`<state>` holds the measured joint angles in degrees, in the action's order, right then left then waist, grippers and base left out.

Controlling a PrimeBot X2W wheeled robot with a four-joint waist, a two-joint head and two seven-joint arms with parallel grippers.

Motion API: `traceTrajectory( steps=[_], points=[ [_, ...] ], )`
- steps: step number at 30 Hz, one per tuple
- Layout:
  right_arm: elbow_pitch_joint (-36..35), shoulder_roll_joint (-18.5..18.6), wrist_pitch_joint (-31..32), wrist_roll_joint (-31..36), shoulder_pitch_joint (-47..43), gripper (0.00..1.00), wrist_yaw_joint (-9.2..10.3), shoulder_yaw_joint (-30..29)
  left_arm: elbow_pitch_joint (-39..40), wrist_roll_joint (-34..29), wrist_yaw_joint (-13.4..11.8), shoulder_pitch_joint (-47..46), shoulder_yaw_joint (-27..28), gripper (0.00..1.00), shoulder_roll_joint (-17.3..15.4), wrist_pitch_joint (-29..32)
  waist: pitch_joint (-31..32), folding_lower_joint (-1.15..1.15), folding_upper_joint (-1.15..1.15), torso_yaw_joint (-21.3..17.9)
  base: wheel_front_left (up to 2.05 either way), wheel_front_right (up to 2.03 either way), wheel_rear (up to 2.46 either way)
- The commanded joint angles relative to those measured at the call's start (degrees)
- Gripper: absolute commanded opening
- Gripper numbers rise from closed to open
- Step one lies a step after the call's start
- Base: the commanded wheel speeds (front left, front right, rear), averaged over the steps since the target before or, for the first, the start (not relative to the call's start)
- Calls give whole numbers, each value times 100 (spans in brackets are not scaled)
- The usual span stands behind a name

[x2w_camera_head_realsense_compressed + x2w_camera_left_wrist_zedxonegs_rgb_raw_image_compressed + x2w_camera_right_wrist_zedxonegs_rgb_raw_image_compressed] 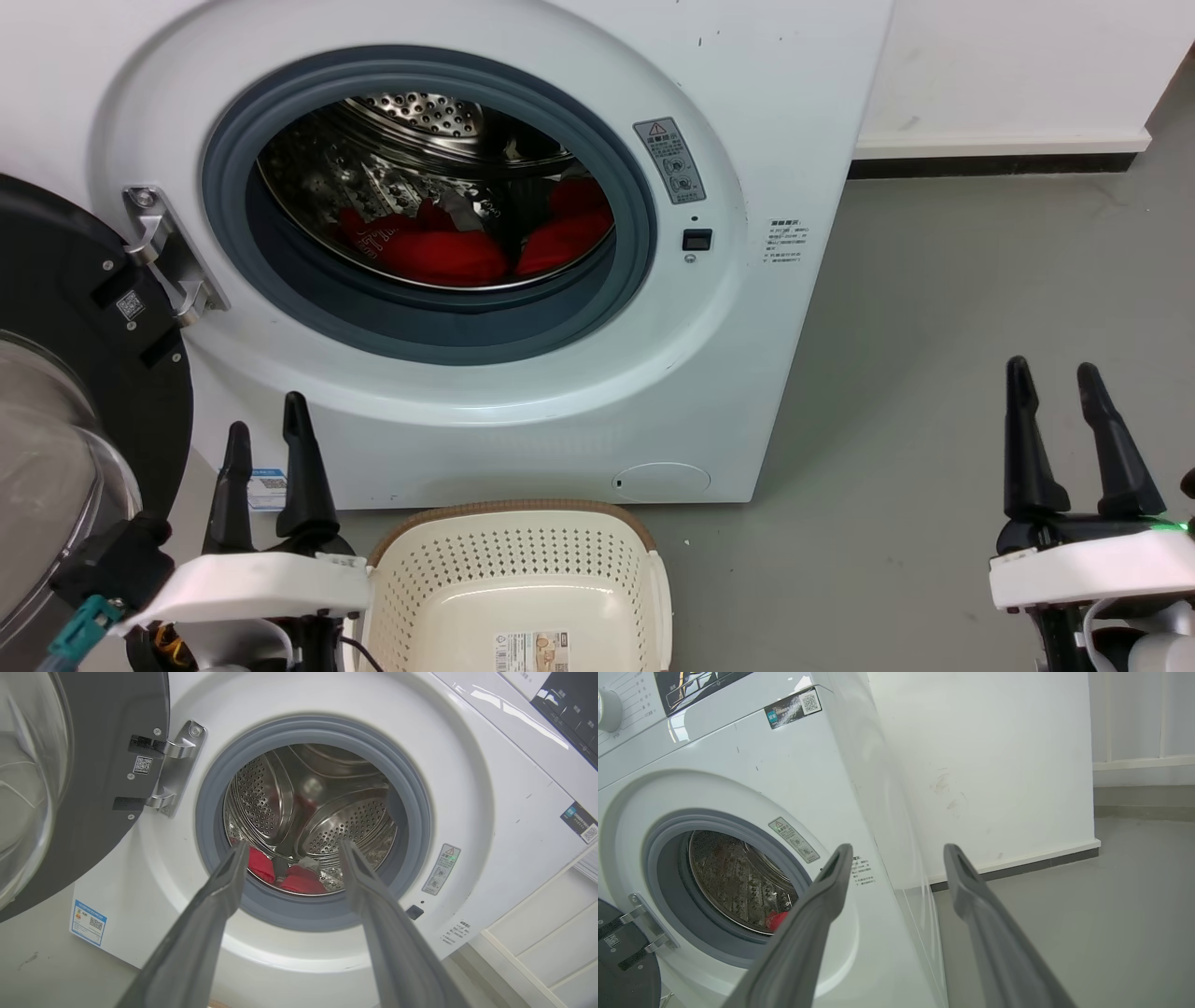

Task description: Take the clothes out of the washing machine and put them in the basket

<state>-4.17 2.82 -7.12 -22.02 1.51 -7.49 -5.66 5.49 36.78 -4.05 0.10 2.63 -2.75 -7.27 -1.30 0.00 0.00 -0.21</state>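
Red clothes [448, 247] lie in the bottom of the steel drum of the white washing machine [747, 308], whose black-framed door [84, 308] hangs swung wide at the left. The same clothes [299, 879] show between my left fingers, and a scrap of them [776, 919] in the right wrist view. The cream basket [518, 583] stands on the floor before the machine, holding nothing but its label. My left gripper [269, 434] is open beside the basket's left rim, empty, and points at the porthole [292, 851]. My right gripper [1055, 378] is open and empty over the floor at the right [896, 851].
Grey floor [934, 392] stretches to the right of the machine up to a white wall with a dark skirting [990, 163]. The open door takes up the left side. White shelving [551, 942] stands beside the machine in the left wrist view.
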Motion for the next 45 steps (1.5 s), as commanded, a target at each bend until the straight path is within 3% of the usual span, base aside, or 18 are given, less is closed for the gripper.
traceTrajectory(
  steps=[1,10,17,25,32,38,45],
  points=[
    [-168,14,-79,364,-7,100,0,78,143,-316,-47,36,-74,100,-13,-67,2,0,0,-6,0,0,0],
    [-262,13,-202,1107,-116,100,0,116,233,-1218,-173,107,-408,100,-57,-183,18,0,0,-24,0,0,0],
    [-74,13,-299,1561,-239,100,0,150,270,-1700,-586,150,-769,100,-227,-284,48,0,0,-41,0,0,0],
    [-42,12,-410,2092,-289,100,0,198,113,-1913,-838,240,-1151,100,-385,-390,59,0,0,-43,0,0,0],
    [9,11,-494,2402,-354,100,0,175,-16,-2130,-486,299,-1075,100,-320,-477,70,0,0,-48,0,0,0],
    [-15,10,-564,2656,-385,100,1,217,4,-2241,-1,395,-902,100,-190,-551,64,0,0,-44,0,0,0],
    [-82,8,-661,3095,-415,100,1,245,-276,-2797,407,450,-790,100,-77,-652,49,0,0,-69,0,0,0]
  ],
)
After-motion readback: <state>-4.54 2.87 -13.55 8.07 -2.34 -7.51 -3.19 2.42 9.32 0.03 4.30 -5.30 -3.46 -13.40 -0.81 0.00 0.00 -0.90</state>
